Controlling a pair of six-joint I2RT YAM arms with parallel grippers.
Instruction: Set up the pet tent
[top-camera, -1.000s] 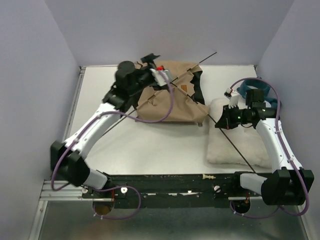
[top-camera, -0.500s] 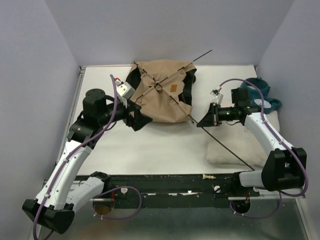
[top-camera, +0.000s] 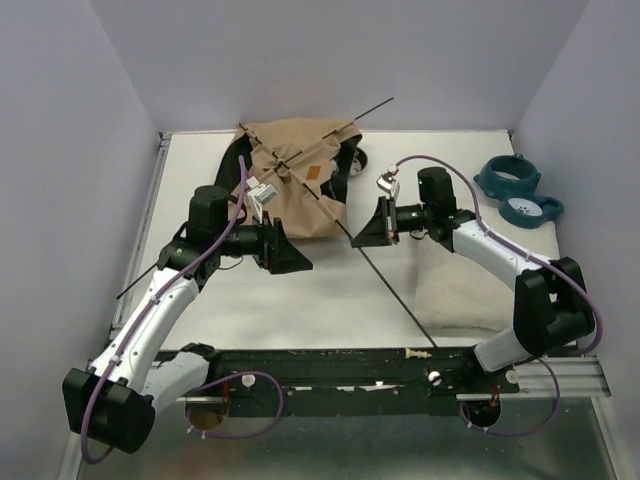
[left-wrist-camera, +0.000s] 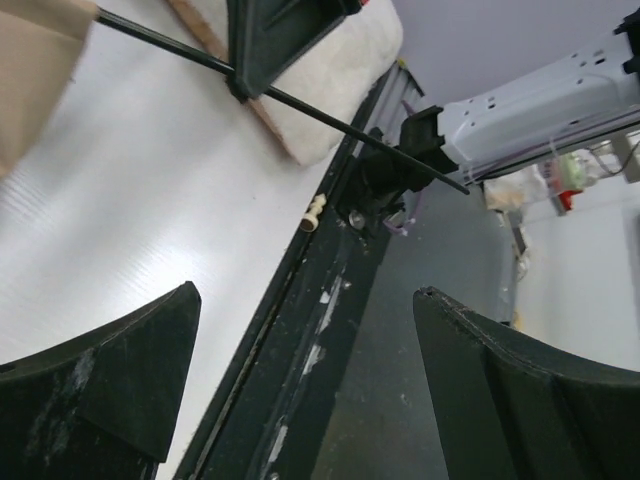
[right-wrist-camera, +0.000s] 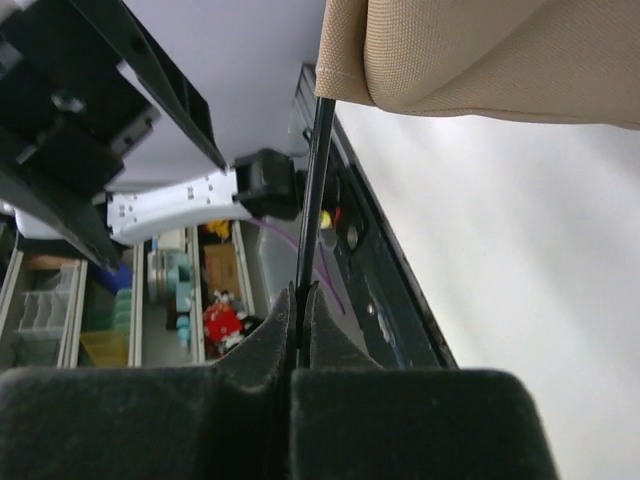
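**Pole stage: R arm on pole, L arm free**

pet tent (top-camera: 295, 185) sits slumped at rear of table (top-camera: 250, 310), left of centre, fabric slack, not up yet. right gripper (top-camera: 361, 232) is pinched fully closed on one thin black pole (top-camera: 400, 300) just beside the tent edge. Pole runs diag toward near rail. left gripper (top-camera: 290, 258) gapes wide, nothing in it, just in front of the tent.

My read: mid pole-seating. Next probably needs L to pin base/fabric while R bows the pole end into its corner. Thin rod, slip risk.

Tan, black-trimmed pet tent (top-camera: 300, 195) slumps at the table's (top-camera: 330, 290) far side, thin black poles (top-camera: 400, 301) crossing over it.
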